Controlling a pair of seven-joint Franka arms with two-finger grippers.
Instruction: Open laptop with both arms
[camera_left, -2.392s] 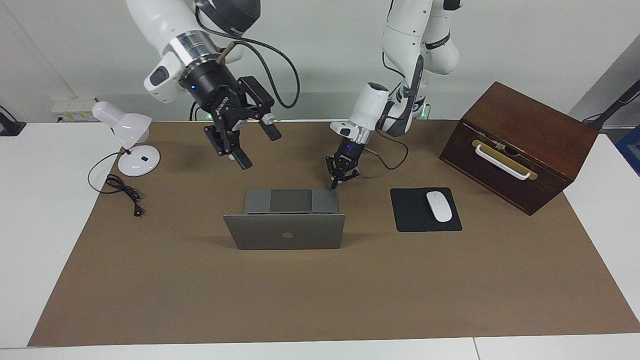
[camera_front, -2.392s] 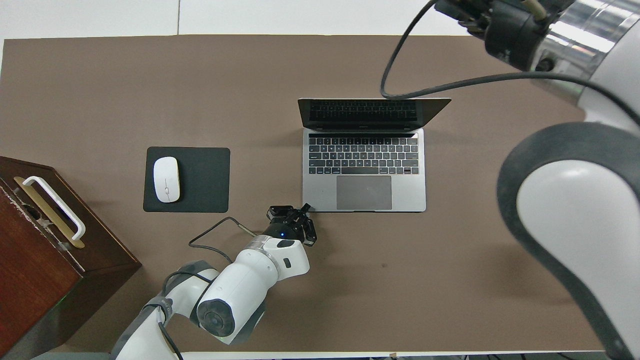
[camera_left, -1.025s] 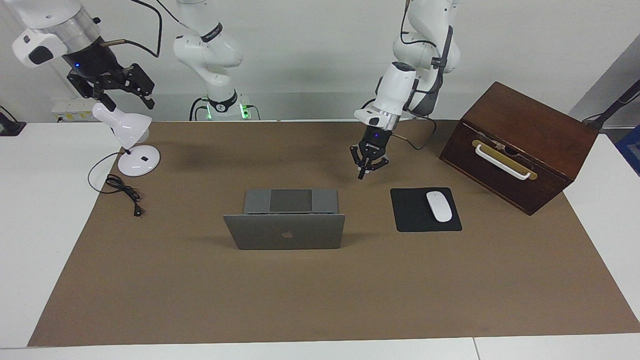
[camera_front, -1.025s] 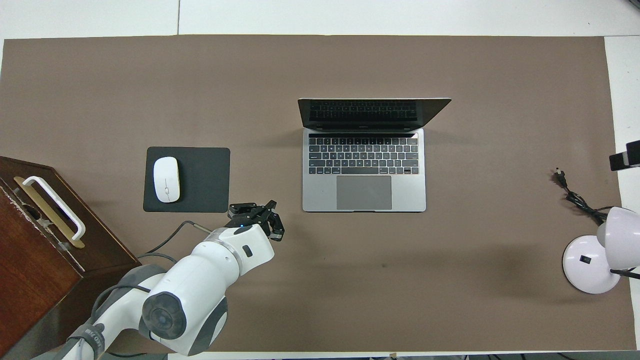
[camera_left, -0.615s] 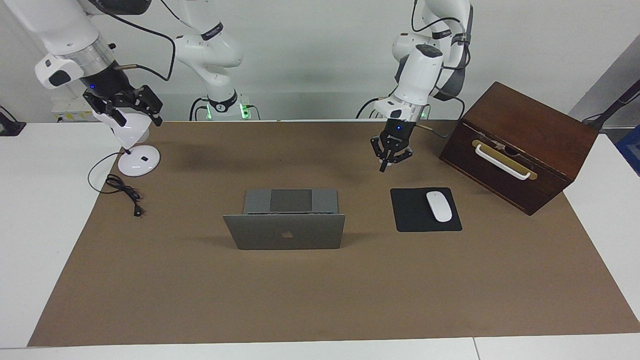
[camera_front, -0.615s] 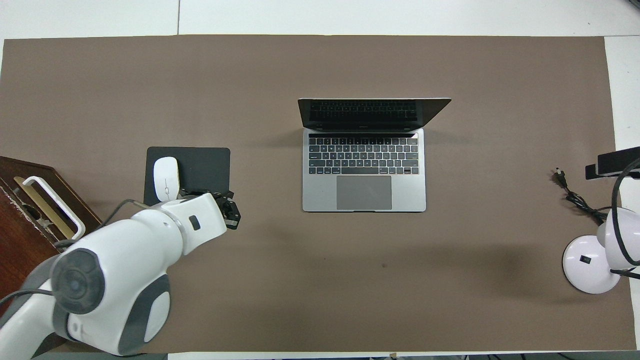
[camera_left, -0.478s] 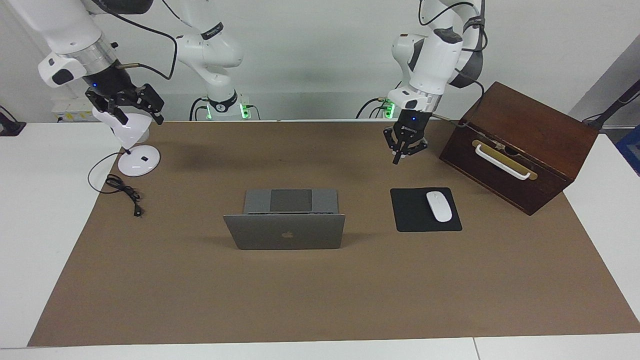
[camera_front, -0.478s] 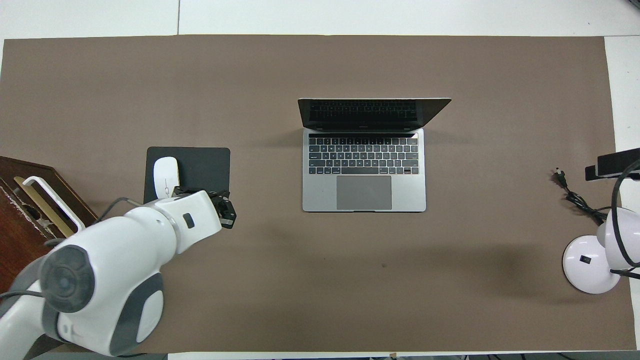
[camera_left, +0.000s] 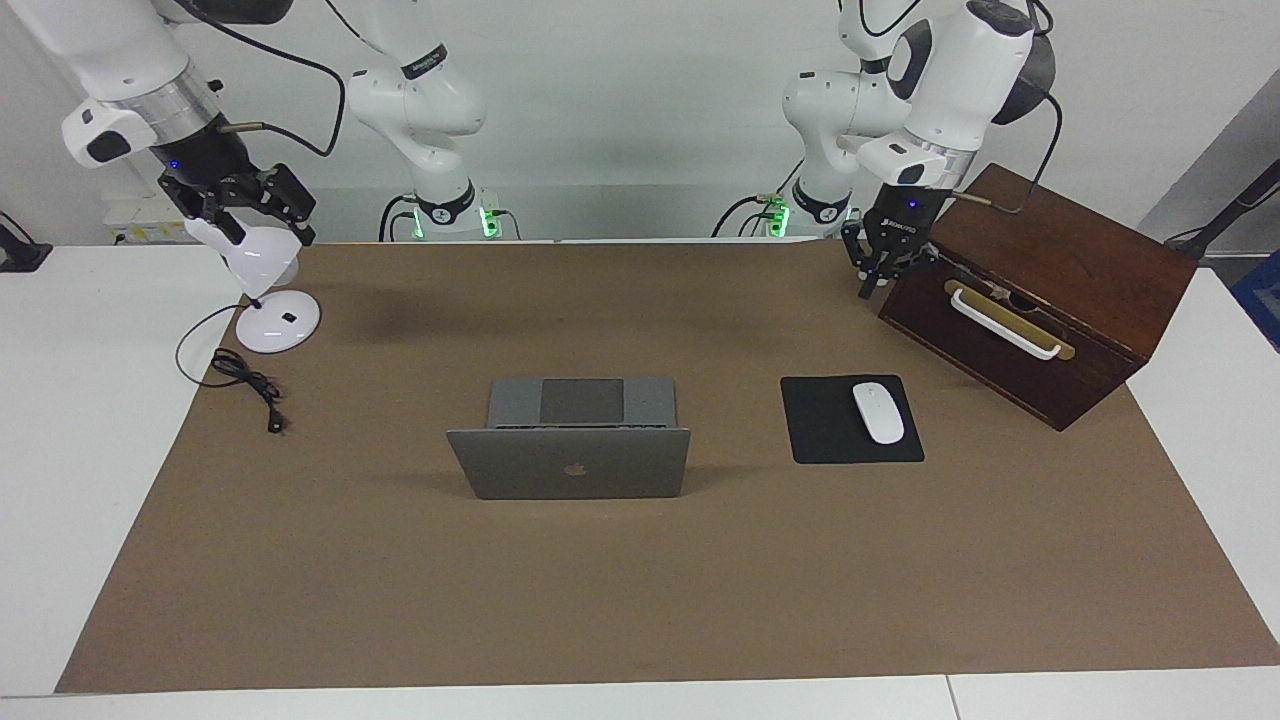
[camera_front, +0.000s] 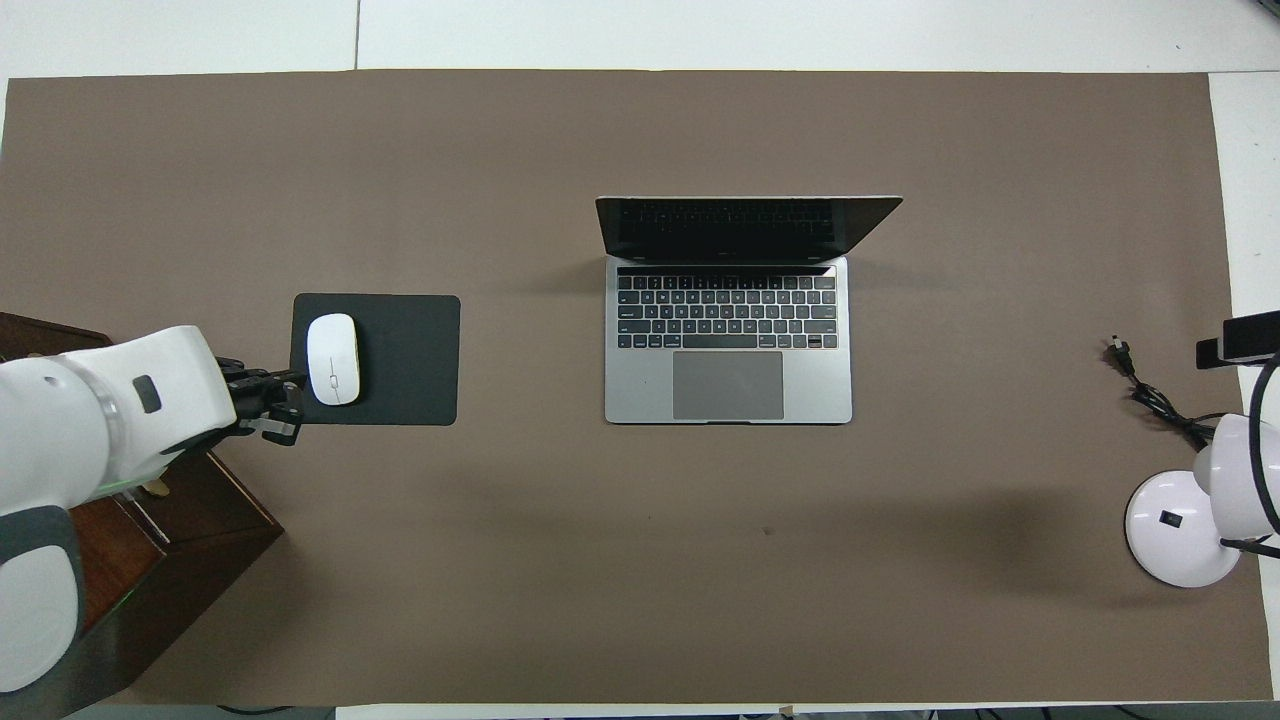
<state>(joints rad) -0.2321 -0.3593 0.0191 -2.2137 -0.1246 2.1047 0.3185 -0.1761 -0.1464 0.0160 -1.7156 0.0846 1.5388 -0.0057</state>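
Observation:
The silver-grey laptop (camera_left: 570, 463) stands open in the middle of the brown mat, its lid upright with the apple logo facing away from the robots. Its dark keyboard and trackpad show in the overhead view (camera_front: 727, 340). My left gripper (camera_left: 866, 290) is shut and empty, raised beside the wooden box's corner, well away from the laptop; it also shows in the overhead view (camera_front: 272, 405). My right gripper (camera_left: 262, 228) is open and empty, raised over the lamp's head. In the overhead view only one of its fingers (camera_front: 1240, 340) shows at the edge.
A white desk lamp (camera_left: 270, 300) with a black cord (camera_left: 245, 378) stands at the right arm's end. A black mouse pad (camera_left: 825, 440) with a white mouse (camera_left: 877, 412) lies beside the laptop. A brown wooden box (camera_left: 1060, 250) with a white handle stands at the left arm's end.
My left gripper has lifted away from the laptop's corner and swung to the wooden box. My right gripper has drawn back from above the laptop to over the lamp. The laptop has not moved.

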